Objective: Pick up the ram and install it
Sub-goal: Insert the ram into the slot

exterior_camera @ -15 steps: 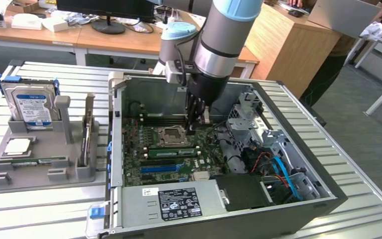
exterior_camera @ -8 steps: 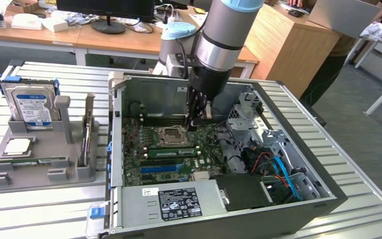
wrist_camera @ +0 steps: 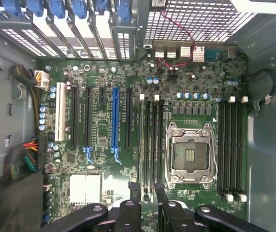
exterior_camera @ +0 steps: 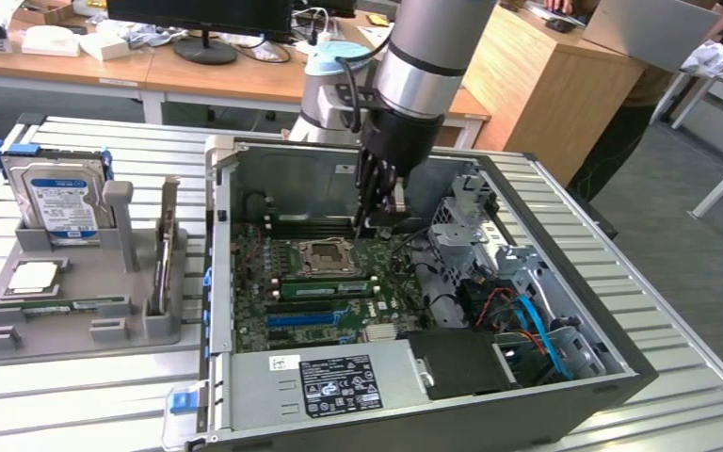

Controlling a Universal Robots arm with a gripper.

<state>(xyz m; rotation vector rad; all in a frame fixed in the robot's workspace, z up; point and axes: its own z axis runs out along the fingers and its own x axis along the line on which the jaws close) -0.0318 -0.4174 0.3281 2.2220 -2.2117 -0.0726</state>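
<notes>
Inside the open black computer case [exterior_camera: 298,174] on the slatted metal bench [exterior_camera: 72,405], the grey robot arm [exterior_camera: 418,66] reaches down and the jaws [exterior_camera: 380,218] [wrist_camera: 147,193] hang over the green motherboard [exterior_camera: 255,282] [wrist_camera: 200,104]. The wrist view has them above one end of the black memory slots that run beside the square metal CPU socket [exterior_camera: 330,254] [wrist_camera: 191,154]. The jaws are partly open, with nothing clamped between them.

The ram [exterior_camera: 324,287], a long, narrow green stick with dark chips, appears to sit in the slot bank near the jaws, on the far side of the socket from them as the exterior view shows it, next to the blue expansion slot [exterior_camera: 301,318] [wrist_camera: 114,121].

Well away from the jaws, toward the exterior view's left, a grey plastic holder [exterior_camera: 72,325] stands on the bench. It carries an upright silver hard drive [exterior_camera: 60,198] with a blue-white label and a square silver chip [exterior_camera: 33,275].
</notes>
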